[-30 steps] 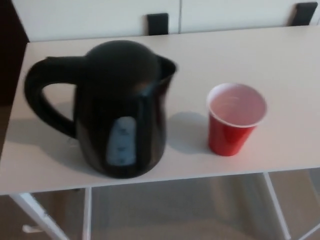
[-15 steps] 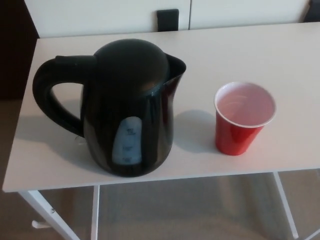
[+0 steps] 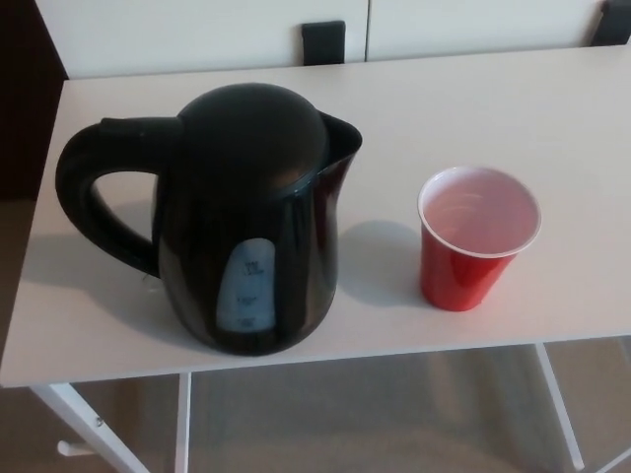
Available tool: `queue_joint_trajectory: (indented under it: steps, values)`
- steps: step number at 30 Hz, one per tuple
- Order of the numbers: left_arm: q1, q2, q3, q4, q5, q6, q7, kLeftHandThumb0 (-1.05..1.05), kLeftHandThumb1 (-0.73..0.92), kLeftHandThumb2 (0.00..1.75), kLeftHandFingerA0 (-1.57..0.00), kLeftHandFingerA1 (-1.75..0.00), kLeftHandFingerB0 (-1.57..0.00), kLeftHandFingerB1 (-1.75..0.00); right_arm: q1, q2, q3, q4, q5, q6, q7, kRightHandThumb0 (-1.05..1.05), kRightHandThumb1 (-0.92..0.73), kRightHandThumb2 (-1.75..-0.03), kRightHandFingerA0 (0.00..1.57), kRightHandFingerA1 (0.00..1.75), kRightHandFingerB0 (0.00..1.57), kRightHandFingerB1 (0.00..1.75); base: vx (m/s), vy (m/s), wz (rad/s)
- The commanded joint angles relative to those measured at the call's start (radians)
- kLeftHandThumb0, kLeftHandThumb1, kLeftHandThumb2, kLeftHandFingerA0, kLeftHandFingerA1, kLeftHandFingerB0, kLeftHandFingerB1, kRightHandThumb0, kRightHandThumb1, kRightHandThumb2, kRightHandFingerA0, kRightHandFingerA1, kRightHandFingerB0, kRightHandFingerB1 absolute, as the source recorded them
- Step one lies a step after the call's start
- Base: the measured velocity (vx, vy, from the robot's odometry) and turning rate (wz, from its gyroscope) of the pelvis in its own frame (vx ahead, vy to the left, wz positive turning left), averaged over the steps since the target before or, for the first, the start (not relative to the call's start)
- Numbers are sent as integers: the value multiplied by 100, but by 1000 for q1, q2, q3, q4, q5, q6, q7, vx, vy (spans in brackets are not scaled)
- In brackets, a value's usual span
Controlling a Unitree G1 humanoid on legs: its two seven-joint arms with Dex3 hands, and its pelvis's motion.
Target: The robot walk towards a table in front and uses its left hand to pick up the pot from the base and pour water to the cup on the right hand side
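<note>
A black electric kettle (image 3: 246,212) stands upright on the white table (image 3: 473,108), near its front left. Its looped handle (image 3: 94,197) points to the picture's left and its spout (image 3: 340,138) faces right. A pale water-level window (image 3: 246,286) shows on its front. To the right of the kettle, apart from it, stands a red plastic cup (image 3: 476,236) with a white inside. Its base is in plain view on the table. Neither of my hands shows in the head view.
The table's front edge (image 3: 394,350) runs across the lower part of the picture, with white legs (image 3: 182,424) below it. Black handles on white cabinet fronts show behind the far edge. The floor lies dark at the left.
The whole picture has shifted slightly and sharpened, so the camera moved; kettle and cup stand in the same places on the table.
</note>
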State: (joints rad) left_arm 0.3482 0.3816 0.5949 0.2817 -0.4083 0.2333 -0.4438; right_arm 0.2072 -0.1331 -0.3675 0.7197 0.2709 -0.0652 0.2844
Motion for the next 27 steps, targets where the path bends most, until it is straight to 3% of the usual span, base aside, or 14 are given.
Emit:
queue_joint_trajectory:
  steps: [1, 5, 6, 7, 8, 11, 12, 13, 14, 27]
  values:
    - [-49, -11, 17, -192, -24, 23, 94, -37, 36, 59, -37, -39, -31, -36, -3, -15, -9, 14, 11, 11, -1, -10, -56, -56, 58, 47, 33, 35, 0, 0, 0]
    - [-159, 9, 3, -311, -65, 71, 100, -31, 42, 57, -25, -36, -21, -34, -5, -17, -5, 13, 11, 12, 6, -10, -57, -56, 59, 47, 31, 34, 0, 0, 0]
    - [-204, 20, -20, -309, -53, 44, 78, -15, 41, 90, -8, -51, -7, -50, -6, -17, -6, 16, 12, 12, 6, -10, -57, -56, 60, 48, 30, 34, 0, 0, 0]
    - [-223, 25, -29, -310, -46, 35, 70, -15, 41, 90, -8, -51, -7, -50, -7, -16, -7, 18, 12, 12, 5, -10, -57, -56, 60, 48, 30, 34, 0, 0, 0]
    - [-238, 27, -42, -311, -34, 19, 63, -24, 48, 55, -16, -35, -14, -30, -8, -17, -7, 21, 12, 11, 7, -10, -57, -56, 61, 49, 30, 34, 0, 0, 0]
    - [-290, 38, -99, -317, 9, -36, 42, -24, 48, 55, -15, -36, -15, -30, -3, -19, -4, 27, 7, 0, 11, -10, -57, -56, 56, 47, 31, 34, 0, 0, 0]
    - [-315, 38, -126, -315, 24, -50, 41, -23, 47, 55, -16, -36, -15, -30, 3, -15, -6, 15, 13, 3, 13, -8, -40, -86, 47, 63, 20, 51, 0, 0, 0]
    - [-325, 38, -137, -313, 28, -56, 41, -23, 47, 55, -16, -36, -15, -30, 6, -13, -7, 9, 15, 5, 14, -8, -40, -86, 47, 63, 20, 51, 0, 0, 0]
    - [-346, 36, -156, -316, 36, -49, 54, -19, 46, 54, -16, -35, -14, -31, 8, -12, -7, 5, 15, 8, 11, -10, -57, -56, 56, 47, 32, 35, 0, 0, 0]
    - [-498, -5, -298, -237, 116, -15, 147, -22, 46, 56, -15, -35, -14, -30, 10, -16, 1, -2, 5, 3, 6, -11, -56, -56, 60, 48, 31, 34, 0, 0, 0]
